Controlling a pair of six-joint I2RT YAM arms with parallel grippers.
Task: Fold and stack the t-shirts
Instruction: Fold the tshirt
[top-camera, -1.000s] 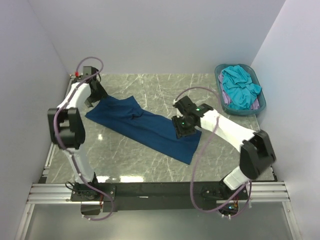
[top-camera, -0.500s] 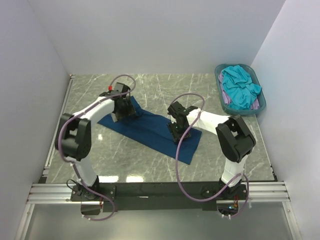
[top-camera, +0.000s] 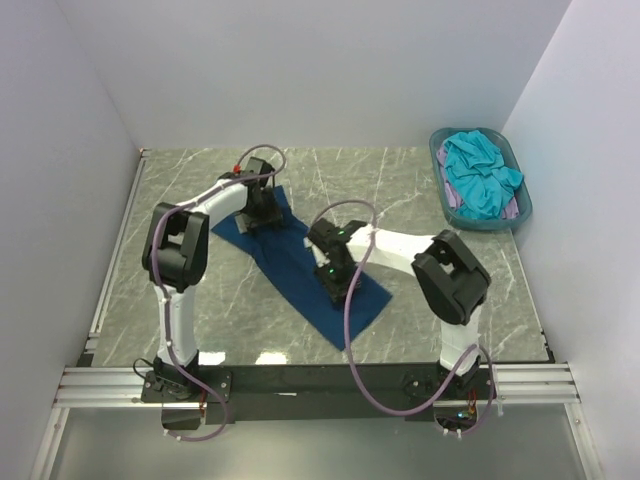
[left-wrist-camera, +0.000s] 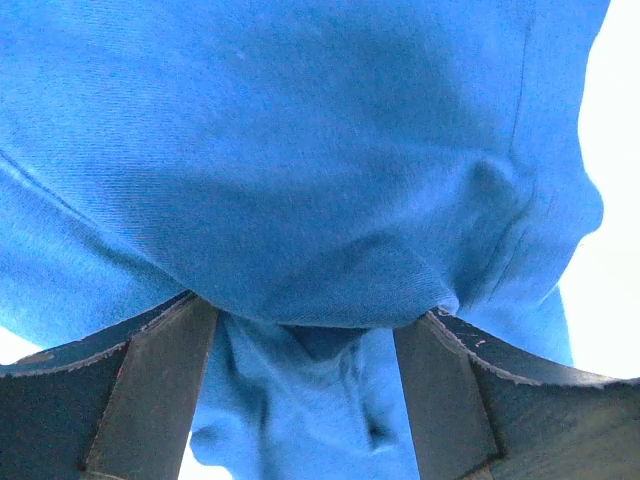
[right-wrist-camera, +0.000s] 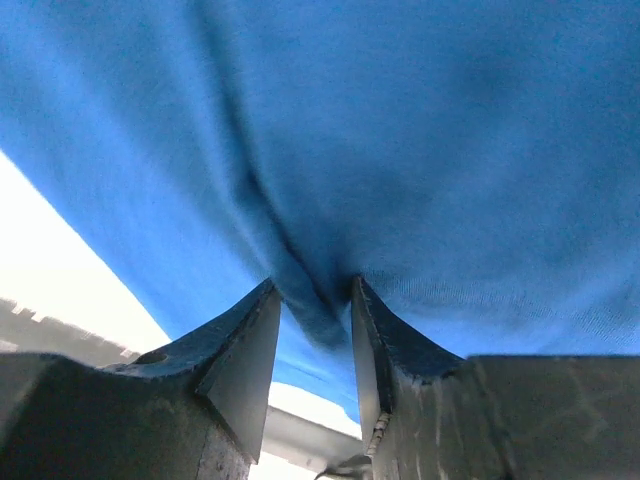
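Navy t-shirt (top-camera: 295, 275) is clamped by the left tool (left-wrist-camera: 315, 320) and right tool (right-wrist-camera: 312, 290), so pull evenly, keeping edges aligned.

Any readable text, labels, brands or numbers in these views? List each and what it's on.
None can be read.
Navy shirt: no print or tag shows in any view.
Basket: no lettering visible on it.
Turquoise shirt in the basket: crumpled, no print visible.
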